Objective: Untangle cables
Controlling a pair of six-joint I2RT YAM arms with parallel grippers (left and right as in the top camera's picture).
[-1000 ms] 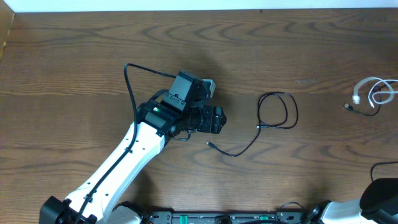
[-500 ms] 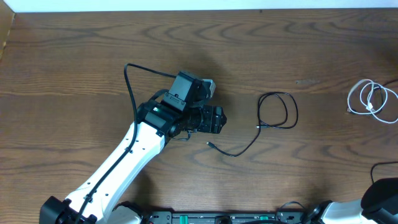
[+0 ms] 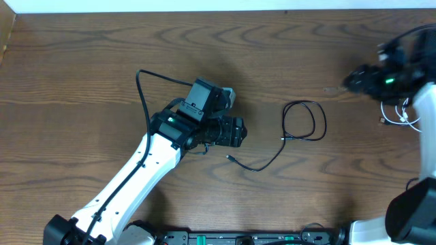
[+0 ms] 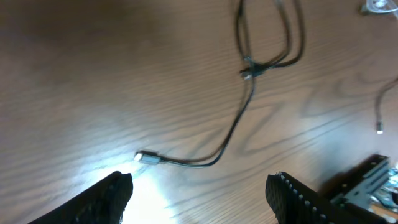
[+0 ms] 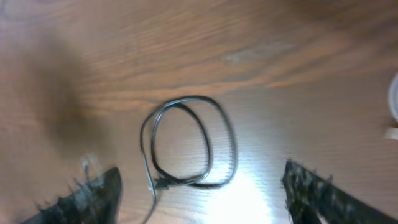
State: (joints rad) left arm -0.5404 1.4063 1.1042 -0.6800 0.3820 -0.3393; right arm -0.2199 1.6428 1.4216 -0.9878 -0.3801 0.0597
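Left gripper (image 3: 240,131) sits mid-table overhead, black cable (image 3: 304,121) just right of it, white cable (image 3: 407,114) at the right edge near the right gripper (image 3: 355,80). Left wrist: jaws spread, empty, black cable's plug on the table just ahead. Right wrist, blurred: jaws look apart above the black cable's loop

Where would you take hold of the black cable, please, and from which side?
Grip the tail just behind the plug, coming straight down from above with the fingers across the strand. The black cable lies flat on the table, and this end runs free of its loop, so nothing else should get pinched there. The left gripper, open, looks nearest.
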